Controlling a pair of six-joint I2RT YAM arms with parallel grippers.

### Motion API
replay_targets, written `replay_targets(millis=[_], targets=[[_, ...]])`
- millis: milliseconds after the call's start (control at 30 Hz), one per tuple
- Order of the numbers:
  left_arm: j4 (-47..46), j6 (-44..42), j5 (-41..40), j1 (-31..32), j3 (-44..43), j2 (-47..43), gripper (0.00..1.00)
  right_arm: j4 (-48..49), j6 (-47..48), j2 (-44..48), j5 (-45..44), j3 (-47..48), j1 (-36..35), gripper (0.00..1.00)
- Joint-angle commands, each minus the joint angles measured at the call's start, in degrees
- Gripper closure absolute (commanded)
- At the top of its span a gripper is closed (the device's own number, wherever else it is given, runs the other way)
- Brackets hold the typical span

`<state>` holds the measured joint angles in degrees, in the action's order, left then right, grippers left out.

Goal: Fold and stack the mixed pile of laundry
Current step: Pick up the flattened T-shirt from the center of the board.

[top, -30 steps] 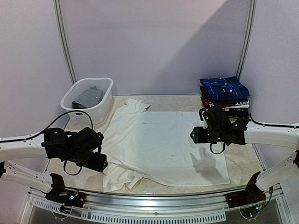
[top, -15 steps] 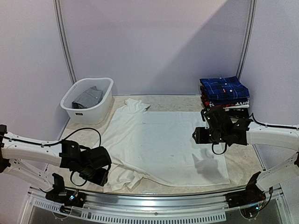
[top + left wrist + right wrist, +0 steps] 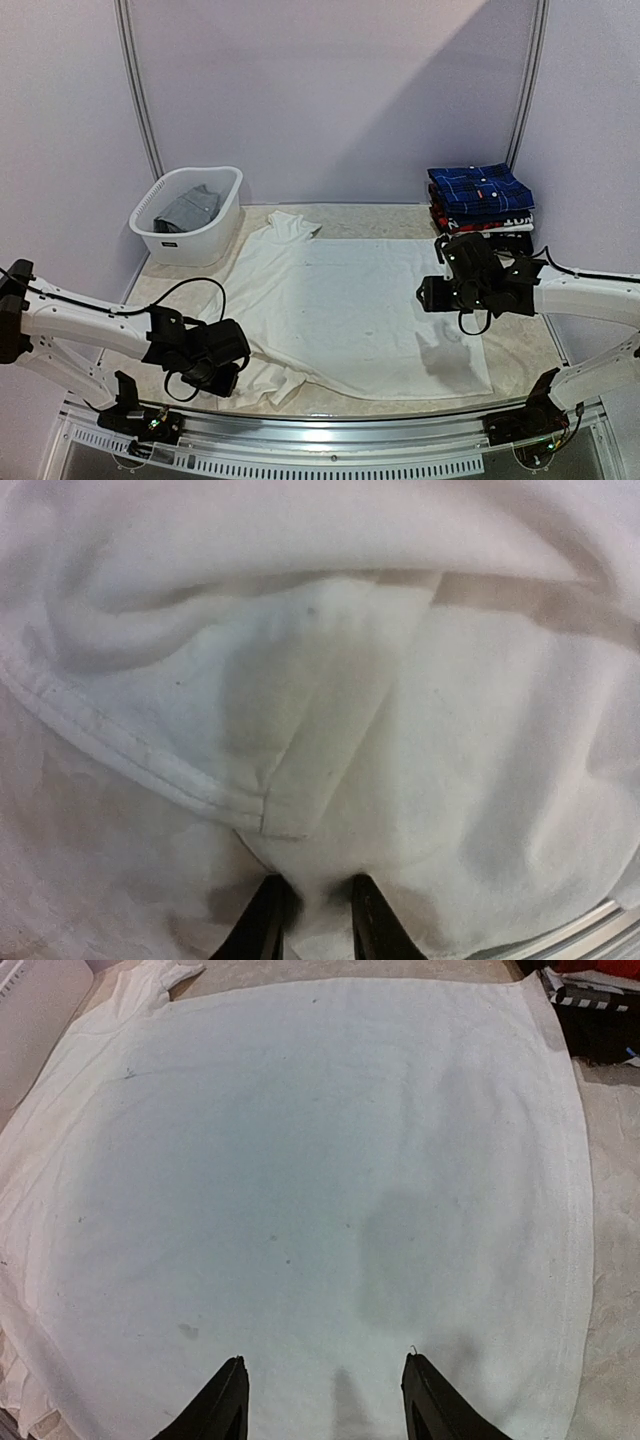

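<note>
Beige worktop (image 3: 517, 352), white shirt (image 3: 340, 310) spread flat across it, long axis left to right, hem toward the right. Left gripper (image 3: 315, 925) is at the bunched near-left sleeve, jaws nearly together on a fold (cloth between the tips). Right gripper (image 3: 325, 1400) hovers over the hem side, jaws spread, empty. Left arm is nearer the crumple, so straightening it probably falls to that arm.

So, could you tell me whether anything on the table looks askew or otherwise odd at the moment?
Mostly tidy: the white shirt lies flat, but its near-left corner is bunched in wrinkles by the left gripper, and a few faint specks mark the cloth. The folded stack looks neat.
</note>
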<state>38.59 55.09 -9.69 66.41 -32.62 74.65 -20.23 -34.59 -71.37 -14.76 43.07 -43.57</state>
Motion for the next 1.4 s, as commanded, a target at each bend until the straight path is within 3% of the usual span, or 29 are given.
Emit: replay_targets(millis=[0,67,333,600,733,933,1000,1167,1267,1367], targets=[[-3.43,1.14,2.19,0.91,2.76,1.08,0.88,-1.47,-0.56,1.58,-1.19,-0.71,-0.4,0.46],[-2.91,1.3,1.91,0.91,2.78,0.38,1.0,-1.61,-0.57,1.71,-1.23,-0.71,-0.39,0.46],[7.41,0.66,0.02,2.23,-4.23,-6.84,1.0,-2.99,-0.88,2.22,-0.85,-0.03,-0.41,0.46],[12.24,2.01,9.2,3.05,-9.82,-10.79,1.0,-8.98,-2.94,3.23,-0.4,0.29,-0.48,0.46],[18.17,2.98,8.84,4.39,-14.27,-13.12,1.0,-11.69,-5.07,6.16,-0.74,-0.45,-0.57,0.43],[19.67,6.2,10.71,5.09,-15.38,-19.21,1.0,-17.14,-8.71,13.99,2.8,-1.21,-0.61,0.27],[19.64,6.52,10.73,5.13,-14.86,-20.3,1.0,-20.54,-11.66,16.29,3.45,-1.45,-0.58,0.03],[13.67,6.4,11.6,5.13,-11.27,-21.1,1.0,-33.98,-18.15,19.81,1.65,-0.8,-0.59,0.01],[8.91,5.44,10.29,5.04,-9.46,-19.85,1.0,-42.8,-27.88,20.92,-1.96,-1.1,-0.64,0.01],[6.23,3.35,7.33,5.0,-9.48,-17.49,1.0,-44.59,-32.66,20.88,1.67,-4.37,-0.56,0.01]])
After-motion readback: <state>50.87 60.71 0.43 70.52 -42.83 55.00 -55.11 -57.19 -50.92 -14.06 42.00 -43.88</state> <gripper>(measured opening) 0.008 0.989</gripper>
